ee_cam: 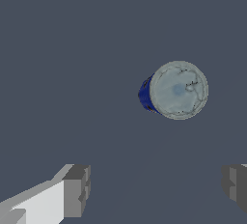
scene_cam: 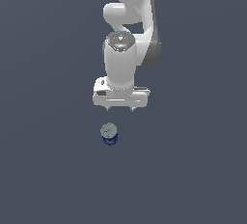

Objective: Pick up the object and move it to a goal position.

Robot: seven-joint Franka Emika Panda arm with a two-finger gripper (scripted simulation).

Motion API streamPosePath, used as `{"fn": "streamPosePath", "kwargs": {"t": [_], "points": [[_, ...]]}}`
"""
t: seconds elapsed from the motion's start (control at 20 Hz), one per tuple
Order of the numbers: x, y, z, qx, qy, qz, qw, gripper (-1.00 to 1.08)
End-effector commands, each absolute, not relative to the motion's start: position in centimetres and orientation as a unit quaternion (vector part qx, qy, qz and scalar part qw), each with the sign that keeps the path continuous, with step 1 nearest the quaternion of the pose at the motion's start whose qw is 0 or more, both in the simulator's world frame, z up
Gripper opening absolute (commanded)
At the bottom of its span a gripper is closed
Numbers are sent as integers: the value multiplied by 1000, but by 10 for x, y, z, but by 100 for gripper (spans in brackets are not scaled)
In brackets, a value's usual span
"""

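My pincer [scene_cam: 119, 109] hangs spread wide and empty above the worktop [scene_cam: 48, 170]. The can [ee_cam: 174, 91] stands upright just ahead of it, untouched. I judge it light, rigid and slick-sided, so I'd take it across the label, mid-height.

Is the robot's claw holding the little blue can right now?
No, the gripper is open with nothing between its fingers, and the can stands apart from it on the floor.

White rounded arm [scene_cam: 126, 49], grey joint shading, grey-padded hand [ee_cam: 154, 187].
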State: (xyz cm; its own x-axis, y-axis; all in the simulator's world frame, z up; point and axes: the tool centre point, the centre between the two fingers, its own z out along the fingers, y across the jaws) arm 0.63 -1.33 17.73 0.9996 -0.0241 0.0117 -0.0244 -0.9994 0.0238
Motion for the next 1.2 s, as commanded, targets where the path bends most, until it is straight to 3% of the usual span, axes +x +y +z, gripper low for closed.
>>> {"fn": "streamPosePath", "kwargs": {"t": [0.0, 0.45, 1.15], "points": [[6, -13, 177, 1000, -12, 6, 12, 100], [5, 15, 186, 1000, -10, 3, -2, 100], [16, 2, 177, 997, -72, 2, -4, 100]]}}
